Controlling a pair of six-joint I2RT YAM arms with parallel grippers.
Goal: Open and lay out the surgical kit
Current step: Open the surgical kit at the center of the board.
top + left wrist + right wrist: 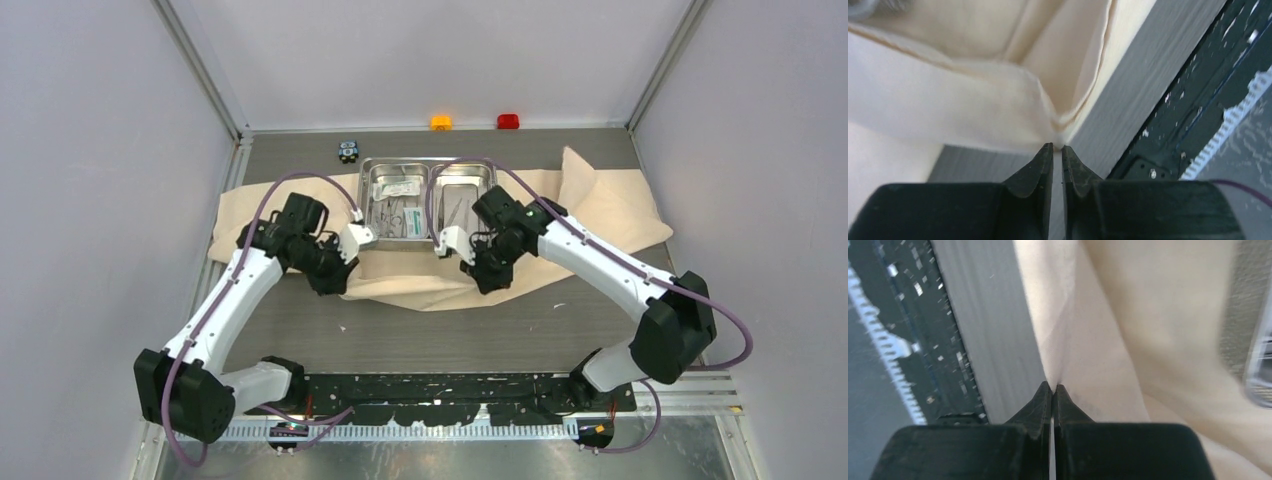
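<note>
**Both pinches at the near hem of the wrap, tray at centre**

Top view only: beige cloth wrap (600,205) spread across the grey worktop (450,335), rumpled at the right, near edge folded into a ridge. Two-compartment steel tray (429,164) sitting on the cloth toward the back. In the left compartment a white-and-green packet (398,187) at the far end and slim ring-handled instruments (400,217) nearer; contents of the right compartment too small to sort out. Behind the cloth, a black-and-blue block (347,151); at the back wall, an orange button (441,122) and a red button (508,121).

Not readable from above: the grips themselves. Left gripper (343,283) and right gripper (478,283) seen only as dark shapes at the near hem, one either side of the tray front.

Left wrist view: left gripper (1057,148) with jaws almost together, a thin slit left, clamped on a folded corner of the wrap (973,100), hem lifted off the worktop (1133,95).

Right wrist view: right gripper (1053,386) with jaws pressed nearly closed on the wrap's edge (1148,315), a crease running up from the tips. Blurred steel rim of the tray (1261,365) at the right border.
</note>
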